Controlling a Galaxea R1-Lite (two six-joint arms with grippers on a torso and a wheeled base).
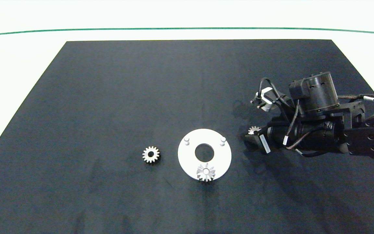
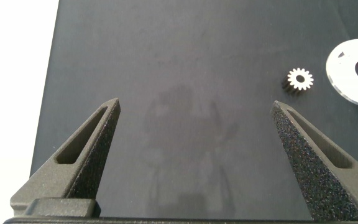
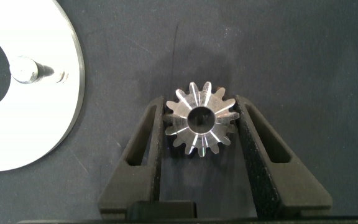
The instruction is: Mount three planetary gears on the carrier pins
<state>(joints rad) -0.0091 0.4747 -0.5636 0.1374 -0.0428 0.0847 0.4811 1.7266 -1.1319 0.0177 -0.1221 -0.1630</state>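
The white disc (image 1: 187,159) lies mid-mat with two bare carrier pins (image 1: 186,140) (image 1: 223,139) at its far side. One silver planetary gear (image 1: 205,172) sits on the near pin. A second gear (image 1: 151,154) lies loose on the mat left of the disc. My right gripper (image 1: 250,133) is just right of the disc, shut on a third gear (image 3: 201,119), its fingers pressing both sides of the teeth. The right wrist view shows the disc's edge (image 3: 55,124) and one pin (image 3: 23,68) close by. My left gripper (image 2: 194,102) stands open over bare mat at the near left.
A dark mat (image 1: 109,97) covers the white table, and a green line (image 1: 187,28) runs along the far side. The right arm's body (image 1: 317,110) lies over the mat's right part.
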